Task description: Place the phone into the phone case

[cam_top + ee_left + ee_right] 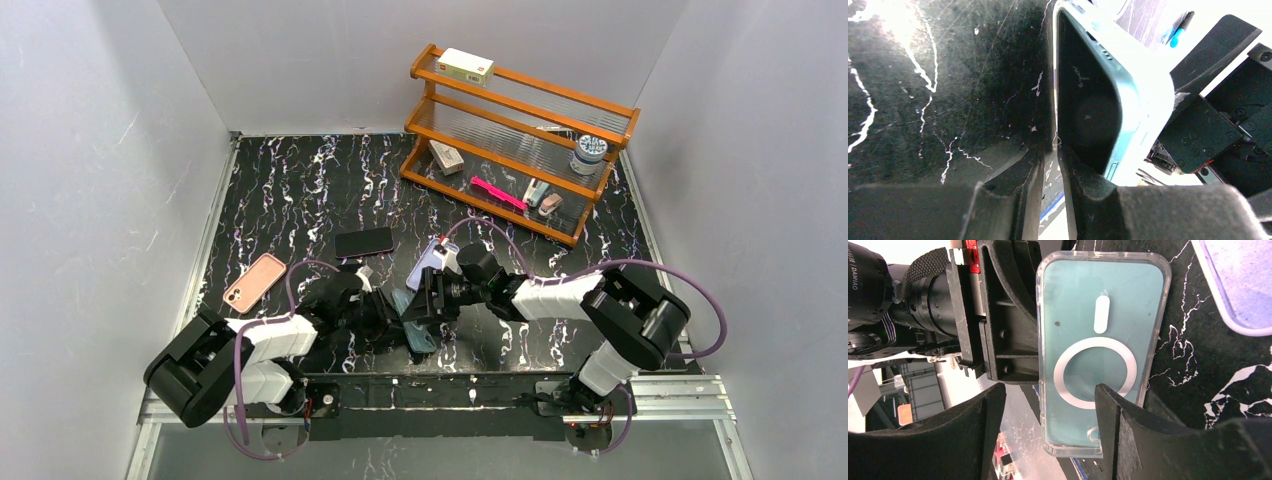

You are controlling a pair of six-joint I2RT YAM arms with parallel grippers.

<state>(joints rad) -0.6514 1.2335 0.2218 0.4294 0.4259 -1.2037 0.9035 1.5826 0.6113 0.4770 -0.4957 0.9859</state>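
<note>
A teal phone [1128,300] sits inside a clear case with a white ring on its back, held on edge above the black marble table between the two arms [417,330]. My left gripper [1050,155] is nearly shut, and its fingertips pinch the thin rim of the clear case beside the phone's dark screen [1088,100]. In the top view the left gripper [390,315] meets the phone from the left. My right gripper [1050,395] is open. Its right finger [1118,430] lies in front of the case's back and its left finger stands apart. It also shows in the top view [432,298].
A black phone [363,242], a pink case [254,282] and a lavender case [430,262] lie on the table behind the arms. The lavender case also shows in the right wrist view [1238,285]. A wooden shelf [520,140] with small items stands at the back right.
</note>
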